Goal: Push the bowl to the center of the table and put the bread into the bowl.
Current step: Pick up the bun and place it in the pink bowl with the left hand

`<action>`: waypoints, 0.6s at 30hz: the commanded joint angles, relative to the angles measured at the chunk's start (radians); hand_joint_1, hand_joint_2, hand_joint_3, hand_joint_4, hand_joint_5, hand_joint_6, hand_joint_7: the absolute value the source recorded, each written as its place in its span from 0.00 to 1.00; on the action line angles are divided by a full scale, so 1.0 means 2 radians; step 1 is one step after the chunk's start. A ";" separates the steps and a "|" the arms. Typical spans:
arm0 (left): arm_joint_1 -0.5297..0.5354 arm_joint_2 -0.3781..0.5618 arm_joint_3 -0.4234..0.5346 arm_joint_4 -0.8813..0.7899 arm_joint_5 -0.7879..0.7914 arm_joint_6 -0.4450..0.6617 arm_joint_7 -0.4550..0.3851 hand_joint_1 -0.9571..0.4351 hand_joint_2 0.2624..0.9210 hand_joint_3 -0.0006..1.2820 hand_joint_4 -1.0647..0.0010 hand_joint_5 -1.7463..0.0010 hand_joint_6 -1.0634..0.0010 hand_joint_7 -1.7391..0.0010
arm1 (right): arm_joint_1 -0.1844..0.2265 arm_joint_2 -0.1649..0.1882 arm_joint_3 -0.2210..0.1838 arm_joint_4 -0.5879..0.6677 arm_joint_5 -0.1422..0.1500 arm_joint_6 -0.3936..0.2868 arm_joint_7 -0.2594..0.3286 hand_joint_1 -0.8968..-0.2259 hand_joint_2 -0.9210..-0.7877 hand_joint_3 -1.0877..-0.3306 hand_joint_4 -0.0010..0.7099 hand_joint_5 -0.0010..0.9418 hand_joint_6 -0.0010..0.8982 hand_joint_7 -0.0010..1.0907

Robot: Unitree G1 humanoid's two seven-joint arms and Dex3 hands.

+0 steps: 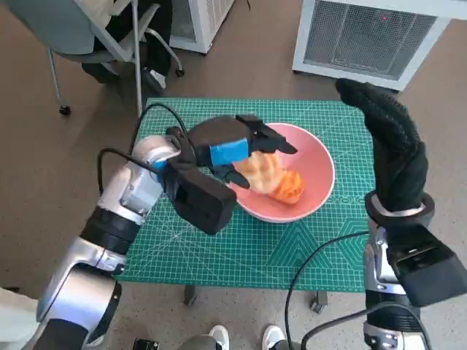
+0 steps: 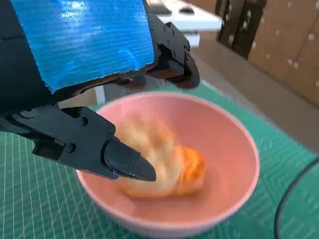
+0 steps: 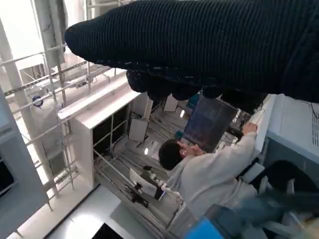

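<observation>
Green cutting-mat covers the tabletop (image 1: 219,251) in front of me, with brown floor all around, a white ventilated cabinet (image 1: 368,36) beyond the far edge and a chair (image 1: 91,36) off to the far left. Near the middle of the mat sits the pink bowl (image 1: 317,164), and the bread (image 1: 273,177), one piece pale gold and one orange-brown, lies inside it. My left hand (image 1: 233,149), blue tape across its back, hovers over the bowl's left side with its fingers spread apart above the bread; in the left wrist view the bread looks blurred and one black fingertip (image 2: 130,165) hangs just in front of it, and I cannot tell whether it touches. My right hand (image 1: 387,138), in its black knitted glove, is raised upright over the right edge of the tabletop, fingers straight and holding nothing. Behind that glove, the right wrist view shows a person (image 3: 209,174) in a light top.
</observation>
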 commanded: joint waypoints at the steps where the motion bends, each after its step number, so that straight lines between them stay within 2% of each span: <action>1: -0.013 -0.003 0.004 0.009 -0.006 -0.015 0.005 0.57 0.86 0.01 0.87 1.00 0.71 0.99 | 0.012 -0.005 -0.004 -0.004 -0.005 0.012 -0.004 0.47 0.00 0.46 0.41 0.00 0.00 0.64; 6: -0.014 -0.006 0.025 0.016 -0.039 -0.020 -0.004 0.57 0.86 0.00 0.87 1.00 0.71 0.99 | 0.010 -0.005 -0.006 -0.007 -0.004 0.015 -0.006 0.47 0.00 0.47 0.42 0.01 0.00 0.65; 11: -0.007 -0.019 0.065 0.032 -0.112 -0.031 -0.018 0.56 0.90 0.01 0.86 1.00 0.70 0.99 | 0.004 -0.005 -0.008 -0.004 -0.005 0.014 -0.007 0.47 0.00 0.48 0.43 0.01 0.00 0.65; 14: 0.000 -0.033 0.095 0.043 -0.160 -0.044 -0.019 0.54 0.96 0.02 0.82 0.99 0.67 0.98 | 0.001 -0.004 -0.007 -0.003 -0.004 0.012 -0.005 0.48 0.00 0.48 0.43 0.01 0.01 0.65; 18: 0.013 -0.055 0.136 0.039 -0.222 -0.058 -0.013 0.52 0.99 0.06 0.77 0.98 0.64 0.97 | -0.005 -0.002 -0.005 -0.007 0.000 0.015 -0.005 0.48 0.00 0.48 0.43 0.01 0.01 0.65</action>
